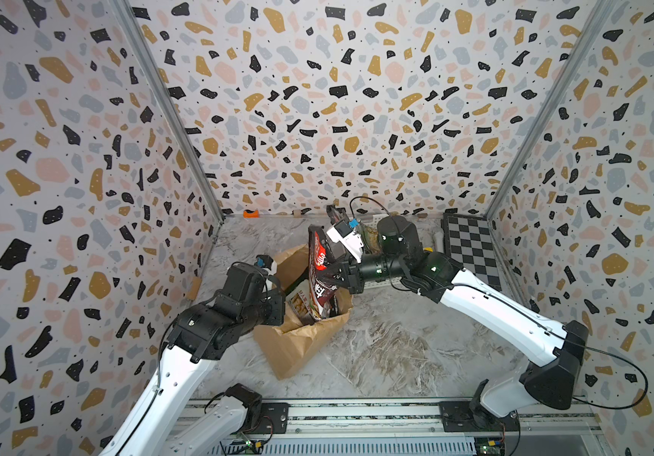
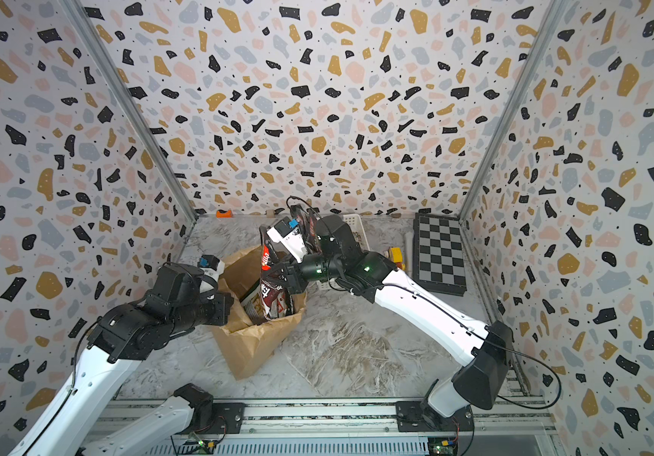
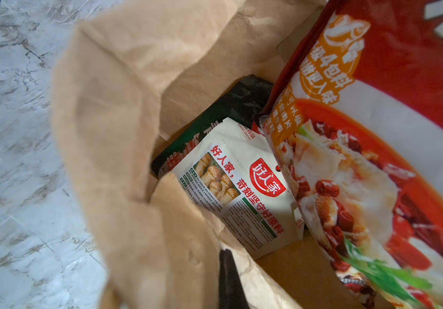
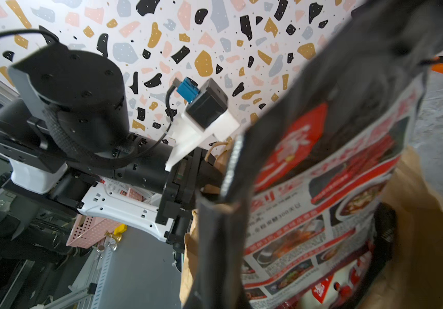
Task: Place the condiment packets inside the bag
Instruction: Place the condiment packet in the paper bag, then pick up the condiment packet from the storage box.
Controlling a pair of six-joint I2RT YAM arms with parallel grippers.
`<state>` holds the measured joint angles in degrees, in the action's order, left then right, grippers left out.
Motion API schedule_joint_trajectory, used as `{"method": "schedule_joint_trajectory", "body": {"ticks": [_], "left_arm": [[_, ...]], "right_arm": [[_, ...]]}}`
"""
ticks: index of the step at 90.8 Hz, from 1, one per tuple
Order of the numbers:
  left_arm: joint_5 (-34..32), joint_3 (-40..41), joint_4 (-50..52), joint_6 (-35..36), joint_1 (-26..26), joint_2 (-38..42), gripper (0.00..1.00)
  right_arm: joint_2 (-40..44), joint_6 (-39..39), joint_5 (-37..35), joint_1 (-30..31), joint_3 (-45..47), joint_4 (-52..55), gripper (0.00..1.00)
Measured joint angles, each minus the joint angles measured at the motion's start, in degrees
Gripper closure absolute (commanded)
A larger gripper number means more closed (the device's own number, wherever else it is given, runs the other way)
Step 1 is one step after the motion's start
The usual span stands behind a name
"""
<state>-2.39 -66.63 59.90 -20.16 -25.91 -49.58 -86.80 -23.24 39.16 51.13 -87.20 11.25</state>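
Observation:
The brown paper bag stands open on the marble table, leaning toward the left arm. My left gripper is shut on the bag's near rim; one black finger shows against the paper. My right gripper is shut on a black-red condiment packet that stands upright, its lower end inside the bag's mouth. In the right wrist view this packet fills much of the right half. A cream packet and a green packet lie inside the bag beside the held packet.
A white perforated basket sits at the back behind the right arm, with a dark packet sticking up by it. A chessboard lies at the back right, a small yellow toy beside it. An orange block sits at the back wall.

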Motion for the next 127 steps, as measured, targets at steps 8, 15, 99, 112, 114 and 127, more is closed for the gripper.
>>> {"method": "schedule_joint_trajectory", "body": {"ticks": [8,15,99,112,114,127], "left_arm": [[0.0,0.0,0.0,0.0,0.0,0.0,1.00],[0.0,0.0,0.0,0.0,0.0,0.0,1.00],[0.2,0.3,-0.3,0.3,0.0,-0.1,1.00],[-1.1,0.6,0.0,0.5,0.0,1.5,1.00],[-1.3,0.7,0.3,0.5,0.0,1.7,1.00],[-1.7,0.7,1.0,0.5,0.0,2.3,1.00]], "right_arm": [[0.3,-3.2,-0.7,0.2,4.3,-6.0,1.00],[0.3,-6.0,-1.5,0.2,8.5,-9.8,1.00],[9.4,3.4,-29.5,-2.6,9.8,6.6,0.35],[4.9,8.8,-35.1,-8.5,5.9,9.3,0.29],[3.2,10.7,-35.7,-9.4,4.7,9.6,0.28],[-8.3,22.1,-37.5,-11.0,-0.8,9.6,0.26]]}}
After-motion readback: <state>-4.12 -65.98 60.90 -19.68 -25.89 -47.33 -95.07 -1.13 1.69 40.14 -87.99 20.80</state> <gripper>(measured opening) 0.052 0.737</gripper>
